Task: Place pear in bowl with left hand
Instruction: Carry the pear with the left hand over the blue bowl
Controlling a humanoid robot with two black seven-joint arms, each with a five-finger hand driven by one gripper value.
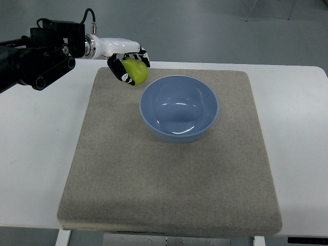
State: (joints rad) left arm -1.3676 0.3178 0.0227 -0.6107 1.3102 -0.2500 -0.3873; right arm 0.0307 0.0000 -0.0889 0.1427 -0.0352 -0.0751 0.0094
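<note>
Just beside the blue bowl (179, 108), pear (136, 70) in left-hand fingers (123, 75).

Left arm (36, 56) cut off by pic's left edge. Left hand (125, 64) fingers wrap the pear (137, 72), hiding its far side. Table (31, 154) cut at left & right edges.

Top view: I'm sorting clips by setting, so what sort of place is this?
Probably a lab or test room, not a kitchen: a plain white table holds only a grey mat and an empty blue bowl, the left robot hand grips a pear, and bare grey floor lies beyond.
</note>
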